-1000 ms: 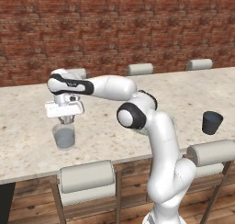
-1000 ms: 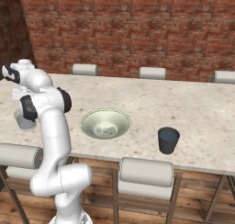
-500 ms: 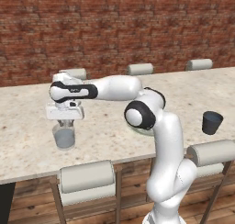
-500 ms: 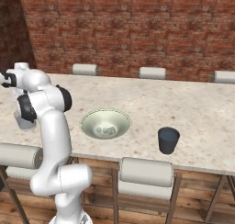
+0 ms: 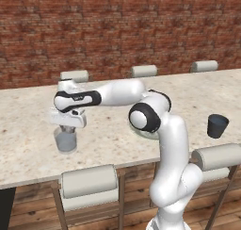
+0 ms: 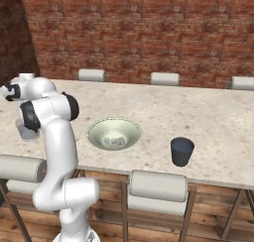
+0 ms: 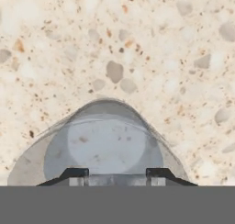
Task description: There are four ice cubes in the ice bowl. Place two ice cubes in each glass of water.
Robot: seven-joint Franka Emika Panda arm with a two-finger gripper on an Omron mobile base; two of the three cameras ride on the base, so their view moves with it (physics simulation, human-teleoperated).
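in the left base view, the clear blue-grey glass (image 5: 66, 140) stands on the speckled stone counter (image 5: 28, 130) at the far left, close to the front edge. the gripper (image 5: 68, 129) hangs straight over it, pointing down, its tips right at the mouth of the glass. the hand view looks down into that same glass (image 7: 105, 142): the two dark fingertips (image 7: 73, 174) stand apart at either side of the opening, with something pale and flat spanning the gap between them. whether that is an ice cube pinched in the jaws i cannot tell; the jaws stand partly apart, neither pressed together nor spread wide.

moving right, the white arm stretches from the glass back across the counter to its elbow near the middle. in the right base view the ice bowl (image 6: 113, 133) sits just beside the arm, near the front edge, with a few pale ice cubes (image 6: 115, 142) lumped together in its bottom; their number is too small to count.

further right, well apart from the bowl, the dark navy glass (image 6: 181, 151) stands upright near the front edge. padded stools (image 6: 158, 185) line both sides of the counter, with a brick wall (image 6: 149, 32) behind.
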